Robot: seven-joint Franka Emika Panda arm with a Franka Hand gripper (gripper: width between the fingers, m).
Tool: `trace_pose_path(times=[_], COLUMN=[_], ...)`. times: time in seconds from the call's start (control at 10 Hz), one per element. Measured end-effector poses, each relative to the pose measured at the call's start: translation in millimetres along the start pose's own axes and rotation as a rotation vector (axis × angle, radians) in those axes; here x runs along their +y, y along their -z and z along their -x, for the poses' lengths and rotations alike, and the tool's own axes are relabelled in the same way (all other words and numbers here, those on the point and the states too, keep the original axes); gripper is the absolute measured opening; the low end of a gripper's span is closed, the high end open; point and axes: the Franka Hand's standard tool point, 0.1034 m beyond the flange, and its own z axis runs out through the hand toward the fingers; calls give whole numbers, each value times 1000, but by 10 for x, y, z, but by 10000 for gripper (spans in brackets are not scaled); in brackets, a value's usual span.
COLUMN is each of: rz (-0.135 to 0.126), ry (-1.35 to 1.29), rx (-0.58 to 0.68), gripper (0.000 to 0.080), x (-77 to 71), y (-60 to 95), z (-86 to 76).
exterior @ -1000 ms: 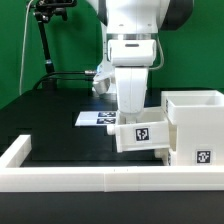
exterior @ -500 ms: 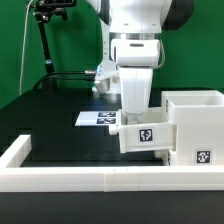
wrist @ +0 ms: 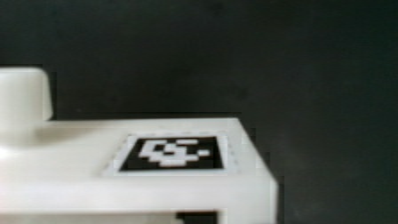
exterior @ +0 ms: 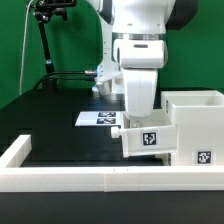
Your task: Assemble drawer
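Exterior view:
Arm: white Franka arm point(exterior: 140, 45) descends from the top of the frame, its lower body standing directly above a small tray.
Hand: hand point(exterior: 139, 122) sits at the top edge of the tray; fingertips are hidden behind the arm body and the tray, so the opening width cannot be told, and whether it grips the tray cannot be told.
Tray: small white open-topped tray point(exterior: 147, 139) with a black-and-white square tag on its near face, upright, near face slightly turned; it lies against the shell on the exterior view's left side of that shell.
Shell: tall white box-shaped shell point(exterior: 196, 125) at the exterior view's right, open at the top, with one tag low on its near face.
Marker board: flat white marker board point(exterior: 97, 118) lies on the counter behind the tray, partly covered by the tray.
Rim wall: long low white rim wall point(exterior: 70, 178) runs across the foreground and up the exterior view's left side.
Counter: dark counter point(exterior: 60, 125) carries all parts; green backdrop behind.

Wrist view:
Tray surface: a white part, not identifiable from this view alone, fills the lower frame, blurred, bearing one square tag point(wrist: 175, 154).
Rounded white form: a white shape point(wrist: 22, 100) rises beside the tagged surface; identity cannot be told.
Background: dark counter above the part.
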Motion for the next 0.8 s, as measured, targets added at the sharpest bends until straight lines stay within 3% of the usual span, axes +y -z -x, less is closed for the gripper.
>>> trace_pose_path(times=[0.8], rz=[-5], ry=[31], rx=[-24], gripper=[44], x=[-2], y=[3], z=[-49])
